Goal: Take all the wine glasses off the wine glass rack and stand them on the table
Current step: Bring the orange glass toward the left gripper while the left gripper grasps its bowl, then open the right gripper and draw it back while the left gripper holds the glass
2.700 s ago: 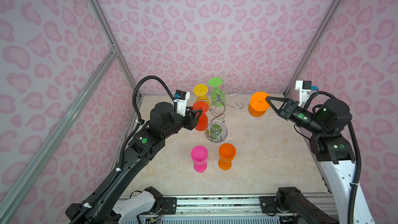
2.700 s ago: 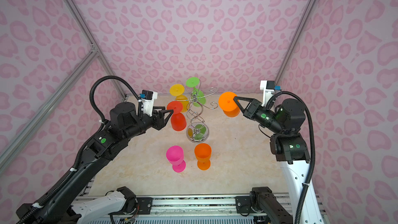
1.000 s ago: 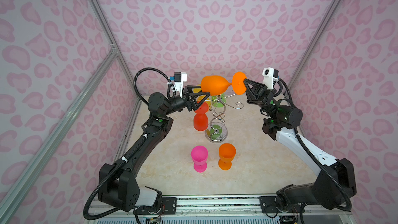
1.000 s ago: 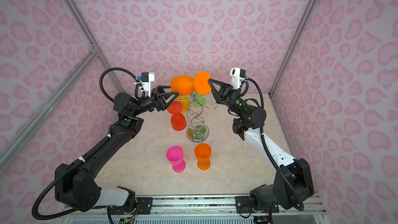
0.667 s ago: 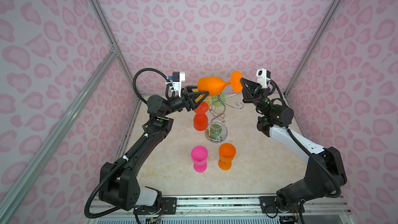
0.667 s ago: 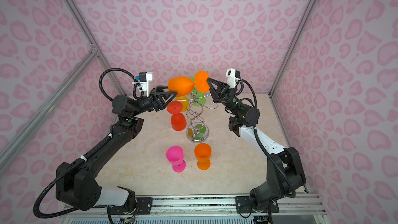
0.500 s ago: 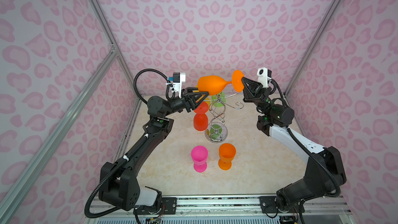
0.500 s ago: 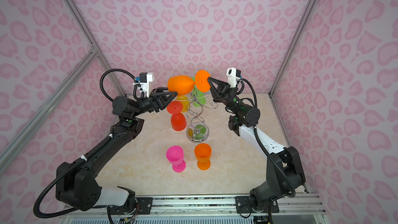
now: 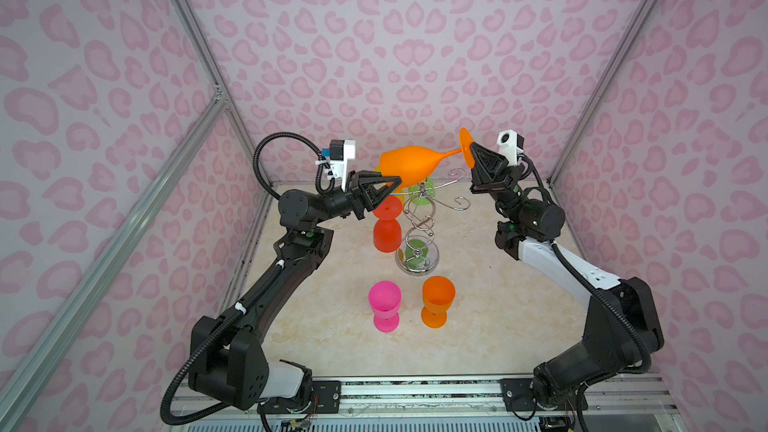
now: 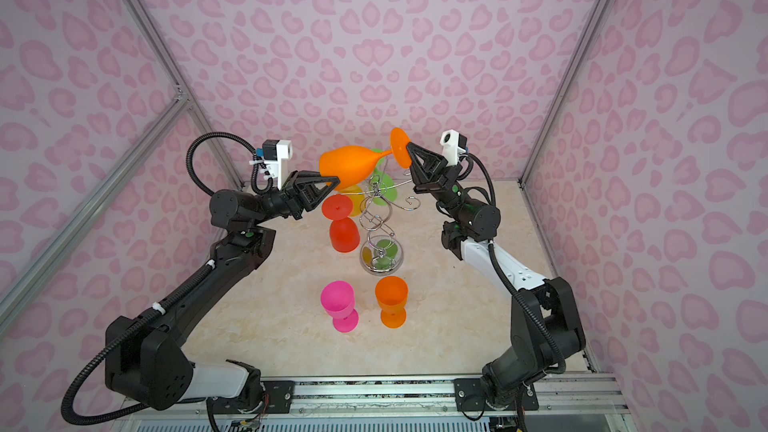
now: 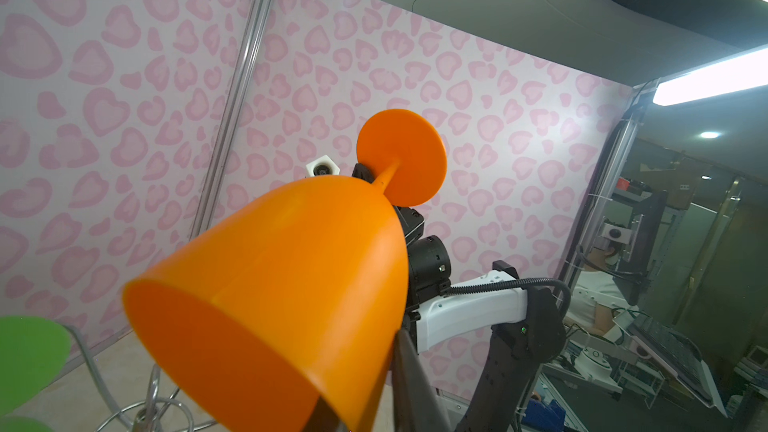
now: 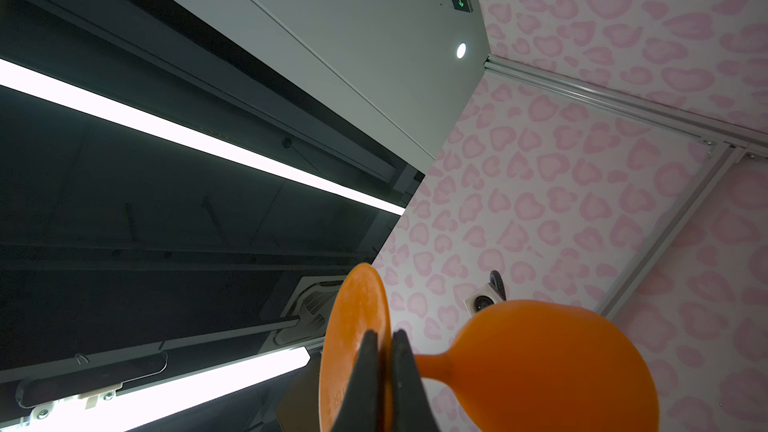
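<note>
Both top views: orange wine glass (image 9: 409, 168) off the wine glass rack (image 9: 419, 222), carried on its side in the air above the hooks and touching no wire. Kept high, apparently so that bowl and foot clear the curled arms and the glasses hanging there. Foot disc clamped in the right gripper (image 9: 469, 150), a thin edge well suited to a pinch. Bowl rim at the opposite end nipped by the left gripper (image 9: 395, 179), claw closed on it, so supported from both ends; judged a handover in mid-air. Hung upside down on the rack: red glass (image 9: 386, 234) and green glass (image 9: 422, 194). Upright on the tabletop (image 9: 498, 326) in front of the base, well apart from both claws: pink glass (image 9: 384, 303) and second orange glass (image 9: 437, 299), likely the row to be joined. Left wrist view: bowl mouth close to the lens, one dark finger (image 11: 409, 371) pressed against the outside of the rim, its partner hidden by the bowl wall; stem and foot pointing away toward the other arm. Right wrist view: two fingers (image 12: 365, 367) drawn together across the foot's edge with the disc between them, bowl beyond. Grip set near the disc's rim, hence some risk of pivoting should either claw let go.
</note>
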Motion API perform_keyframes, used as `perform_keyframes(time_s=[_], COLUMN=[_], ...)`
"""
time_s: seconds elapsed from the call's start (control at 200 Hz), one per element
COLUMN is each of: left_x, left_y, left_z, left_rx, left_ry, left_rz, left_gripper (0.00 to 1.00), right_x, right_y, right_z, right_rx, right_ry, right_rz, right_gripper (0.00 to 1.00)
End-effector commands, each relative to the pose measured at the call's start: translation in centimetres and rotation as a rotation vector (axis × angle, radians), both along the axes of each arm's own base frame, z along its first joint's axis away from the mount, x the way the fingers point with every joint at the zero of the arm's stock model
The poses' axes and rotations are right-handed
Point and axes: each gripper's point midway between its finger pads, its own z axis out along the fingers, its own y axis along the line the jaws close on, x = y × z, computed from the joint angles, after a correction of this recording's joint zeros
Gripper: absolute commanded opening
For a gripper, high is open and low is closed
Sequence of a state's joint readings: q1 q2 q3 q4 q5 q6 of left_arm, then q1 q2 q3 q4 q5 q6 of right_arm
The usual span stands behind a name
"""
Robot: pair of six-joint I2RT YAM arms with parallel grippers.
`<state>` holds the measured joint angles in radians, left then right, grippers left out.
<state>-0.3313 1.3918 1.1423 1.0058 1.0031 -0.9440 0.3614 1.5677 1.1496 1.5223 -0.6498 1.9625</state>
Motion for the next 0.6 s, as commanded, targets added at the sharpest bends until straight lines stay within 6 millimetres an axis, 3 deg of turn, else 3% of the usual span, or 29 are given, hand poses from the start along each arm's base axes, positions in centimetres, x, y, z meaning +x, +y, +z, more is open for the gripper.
perform_keyframes(time_s=[0.0, 0.255, 0.595], left_x=[-0.4, -1.9, -4.7], left_y=[0.4, 0.7, 1.7], left_z=[0.9, 2.0, 3.6], left_rx=[-0.03, -0.049, -0.063], left_ry=[0.002, -0.014, -0.051], left_rz=[0.006, -0.007, -0.003], left_gripper=[0.11, 0.02, 0.02], right_x=[-0.4, -0.2, 0.2], right_y=[0.4, 0.4, -0.7], right_z=[-0.6, -1.0, -1.0], right_rx=[-0.034, -0.043, -0.057], right_ry=[-0.041, -0.039, -0.053], right_rz=[0.009, 0.001, -0.033], right_gripper=[0.11, 0.21, 0.34])
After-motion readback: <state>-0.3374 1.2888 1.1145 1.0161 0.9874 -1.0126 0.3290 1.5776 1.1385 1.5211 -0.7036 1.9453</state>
